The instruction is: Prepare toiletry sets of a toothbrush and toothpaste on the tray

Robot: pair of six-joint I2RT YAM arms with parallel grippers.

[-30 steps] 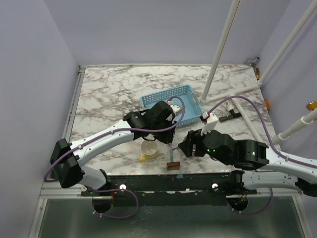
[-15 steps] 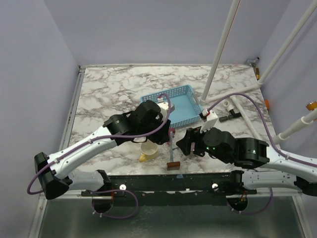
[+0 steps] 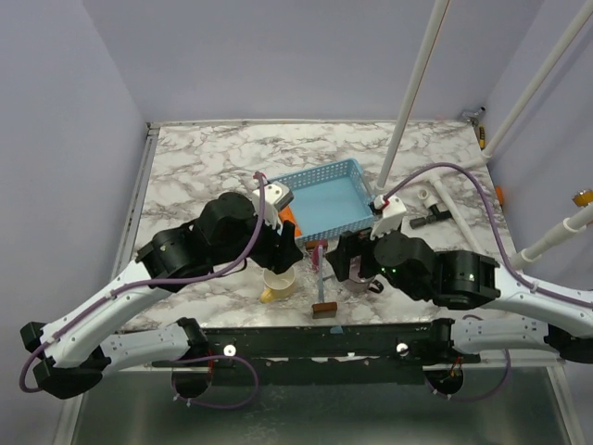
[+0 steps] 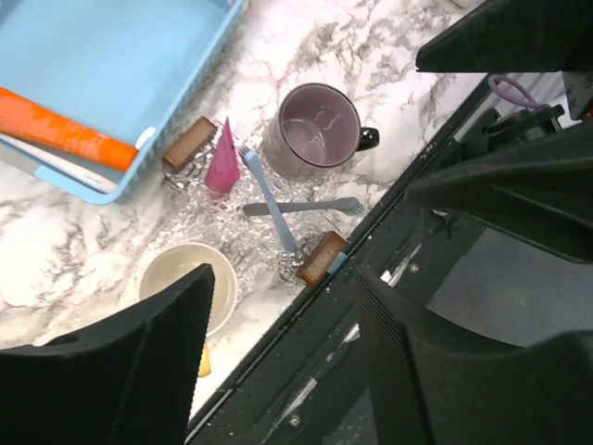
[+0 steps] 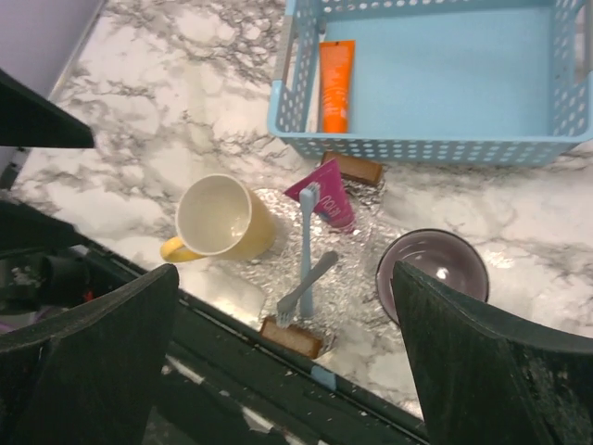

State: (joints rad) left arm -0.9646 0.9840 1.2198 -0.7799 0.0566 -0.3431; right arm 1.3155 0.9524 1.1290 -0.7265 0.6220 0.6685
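The light blue tray (image 5: 417, 148) holds an orange toothpaste (image 5: 335, 83) lying along its left wall, with a pale thin strip beside it. On the marble in front of the tray lie a pink toothpaste (image 5: 324, 195) and a light blue toothbrush (image 5: 306, 246), which is crossed by a grey brush (image 5: 310, 278). My right gripper (image 5: 285, 269) hangs open above them, empty. My left gripper (image 4: 283, 273) is also open and empty, high over the table's near edge. In the left wrist view the toothbrush (image 4: 269, 199) and pink toothpaste (image 4: 222, 158) lie just beyond it.
A yellow mug (image 5: 218, 218) stands left of the brushes and a purple mug (image 5: 431, 273) stands to their right. One brown block (image 5: 352, 167) lies against the tray's front wall, another (image 5: 287, 336) at the table's near edge. White poles (image 3: 408, 93) rise to the right of the tray.
My left arm has drawn back from the tray's near left corner toward the left and opened its jaws. The orange toothpaste now shows in the tray. My right gripper has opened wider.
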